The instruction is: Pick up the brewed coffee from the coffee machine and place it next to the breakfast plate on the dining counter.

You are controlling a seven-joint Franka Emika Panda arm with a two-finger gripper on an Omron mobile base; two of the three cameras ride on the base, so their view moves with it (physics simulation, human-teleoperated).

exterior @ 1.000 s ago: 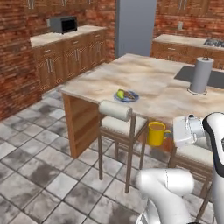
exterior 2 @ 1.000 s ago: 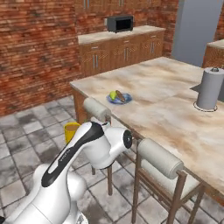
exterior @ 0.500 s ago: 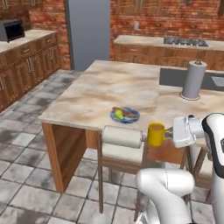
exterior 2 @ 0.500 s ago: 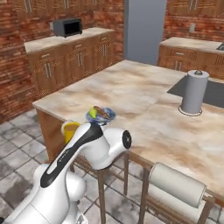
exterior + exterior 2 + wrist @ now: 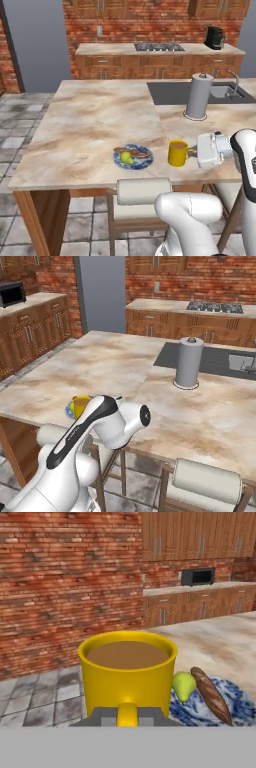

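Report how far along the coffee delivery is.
Done: the mug is off the coffee machine and at the counter. In hand: the end effector grips its handle, holding it beside the plate. Left: set it down and release.

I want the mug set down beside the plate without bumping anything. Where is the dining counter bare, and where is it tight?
Bare: the dining counter left of and behind the breakfast plate, and the strip between plate and paper towel roll. Tight: the front edge, where the tool holds the yellow mug by its handle just right of the plate.
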